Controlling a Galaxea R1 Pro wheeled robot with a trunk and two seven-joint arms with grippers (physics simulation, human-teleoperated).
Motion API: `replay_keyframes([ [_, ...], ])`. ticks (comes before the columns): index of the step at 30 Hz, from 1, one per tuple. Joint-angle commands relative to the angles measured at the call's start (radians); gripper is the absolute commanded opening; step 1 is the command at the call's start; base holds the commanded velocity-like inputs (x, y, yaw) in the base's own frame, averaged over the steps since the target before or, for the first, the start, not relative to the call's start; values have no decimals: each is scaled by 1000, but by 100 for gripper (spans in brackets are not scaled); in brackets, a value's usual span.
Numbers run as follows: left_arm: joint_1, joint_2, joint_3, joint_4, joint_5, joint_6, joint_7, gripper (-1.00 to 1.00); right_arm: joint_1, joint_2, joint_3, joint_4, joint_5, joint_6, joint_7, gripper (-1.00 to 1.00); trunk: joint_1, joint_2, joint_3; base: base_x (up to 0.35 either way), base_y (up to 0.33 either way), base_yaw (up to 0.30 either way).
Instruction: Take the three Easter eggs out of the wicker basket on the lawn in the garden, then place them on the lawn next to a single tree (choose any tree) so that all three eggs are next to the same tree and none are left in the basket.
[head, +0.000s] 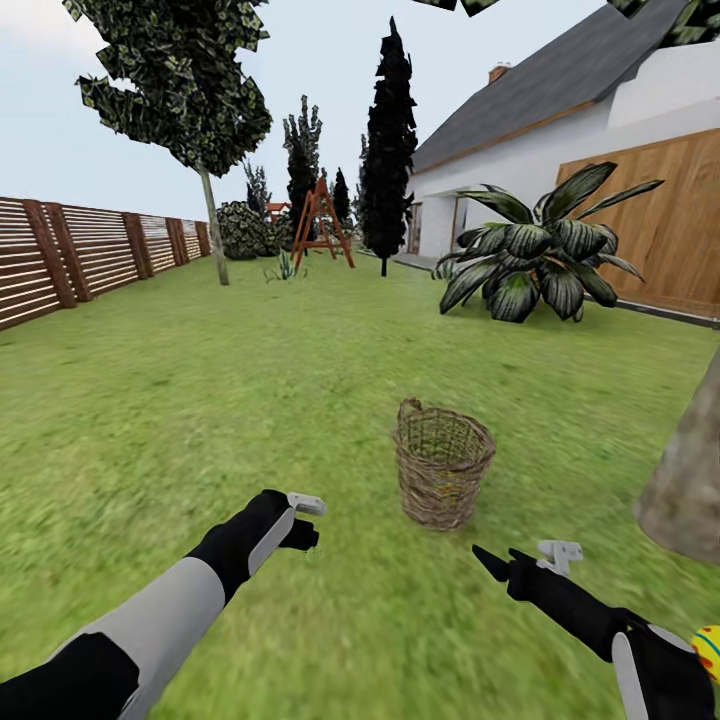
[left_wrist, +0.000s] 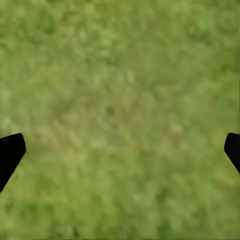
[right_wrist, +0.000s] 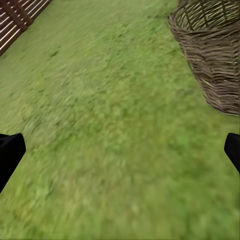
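The wicker basket (head: 443, 465) stands upright on the lawn (head: 200, 420), just ahead of my arms; the part of its inside that I see is bare weave. One yellow Easter egg (head: 707, 650) with blue and red marks peeks out behind my right forearm at the view's lower right corner. A thick pale tree trunk (head: 688, 480) rises at the right edge, right of the basket. My left gripper (head: 303, 533) (left_wrist: 120, 152) hangs open over bare grass, left of the basket. My right gripper (head: 495, 567) (right_wrist: 120, 152) is open and empty, short of the basket (right_wrist: 212, 55).
A brown slatted fence (head: 70, 255) runs along the left. A big broad-leaved plant (head: 540, 255) and a house with a wooden door (head: 660, 230) stand at the back right. Far back are another leafy tree (head: 213, 235), a dark conifer (head: 388, 150) and an orange frame (head: 322, 220).
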Motion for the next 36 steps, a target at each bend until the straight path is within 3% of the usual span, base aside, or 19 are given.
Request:
replay_keyframes([
  [1,-1,1,-5,-1,11,2,9,100,-1,1,-2,0,-4,9,3,100,0,0,-1,236,221,-197],
  [11,-1,1,-5,-1,11,2,8,100,-2,1,-2,1,-4,9,3,100,0,0,2,250,207,-163],
  [36,-1,1,-5,-1,11,1,10,100,-1,1,32,-1,-1,8,2,100,0,0,2,262,180,-6],
])
